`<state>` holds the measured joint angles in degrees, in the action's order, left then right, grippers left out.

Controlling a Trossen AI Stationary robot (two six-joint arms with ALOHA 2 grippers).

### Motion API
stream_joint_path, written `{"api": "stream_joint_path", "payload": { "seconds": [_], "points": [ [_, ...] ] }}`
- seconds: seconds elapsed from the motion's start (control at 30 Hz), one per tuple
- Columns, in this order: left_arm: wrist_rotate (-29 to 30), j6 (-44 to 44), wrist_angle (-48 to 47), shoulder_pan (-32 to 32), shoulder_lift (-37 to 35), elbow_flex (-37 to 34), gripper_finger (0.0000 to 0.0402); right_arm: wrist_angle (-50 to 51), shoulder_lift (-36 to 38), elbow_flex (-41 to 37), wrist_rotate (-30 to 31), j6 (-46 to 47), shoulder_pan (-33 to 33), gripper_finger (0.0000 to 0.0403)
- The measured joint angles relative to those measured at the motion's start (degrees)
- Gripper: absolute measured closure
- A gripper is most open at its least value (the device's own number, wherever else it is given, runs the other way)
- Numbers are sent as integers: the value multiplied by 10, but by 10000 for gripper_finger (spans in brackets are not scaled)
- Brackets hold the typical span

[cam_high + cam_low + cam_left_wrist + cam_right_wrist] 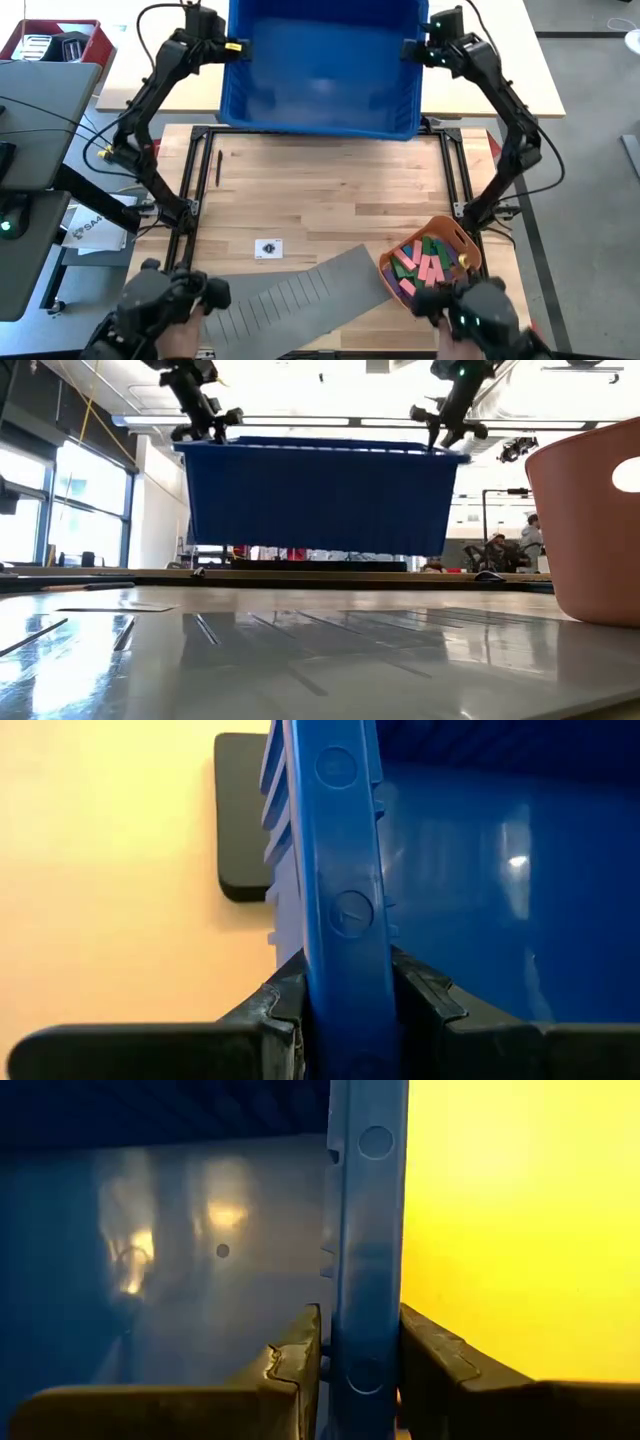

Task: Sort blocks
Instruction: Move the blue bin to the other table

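A large blue bin (320, 70) hangs over the table's far edge, clear of the tabletop in the low view (320, 500). My left gripper (238, 46) is shut on its left wall, my right gripper (408, 48) on its right wall. The bin's inside looks bare in both wrist views. The blocks (425, 262), green, pink, purple and blue, lie heaped in an orange-red tray (455, 232) at the near right. A grey slotted sheet (290, 300) lies flat beside the tray on the near part of the table. My left gripper pinches the top rim of the bin's left wall (340, 910), one finger inside the bin and one outside. It comes from the table's left, slanting down. The bin is lifted clear and about level. My right gripper pinches the top rim of the right wall (365, 1260) the same way, one finger inside, one outside. It comes from the table's right, slanting down.
A black frame (190, 170) borders the wooden tabletop. A thin dark stick (219, 167) lies at its left, and a small white card (268, 248) lies near the middle. The orange tray (590, 530) stands close at the low view's right. A person (530, 535) sits far behind.
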<state>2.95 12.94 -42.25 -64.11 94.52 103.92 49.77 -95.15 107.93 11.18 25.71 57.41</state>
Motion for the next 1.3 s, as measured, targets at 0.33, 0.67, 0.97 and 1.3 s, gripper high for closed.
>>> {"api": "stream_joint_path", "payload": {
  "seconds": [0.33, 0.67, 0.97, 1.3],
  "points": [
    [25, -16, 40, -17, 57, 2, 321, -38, -114, 57, -33, -79, 45, 312],
    [43, -43, 116, -21, 98, 2, 321, -104, -143, 72, 12, -123, 52, 312],
    [30, -31, 88, -26, 126, 0, 321, -92, -160, 74, 9, -128, 60, 312],
    [60, -70, 69, -28, 127, 1, 285, -94, -171, 74, 14, -105, 59, 305]
  ]
}}
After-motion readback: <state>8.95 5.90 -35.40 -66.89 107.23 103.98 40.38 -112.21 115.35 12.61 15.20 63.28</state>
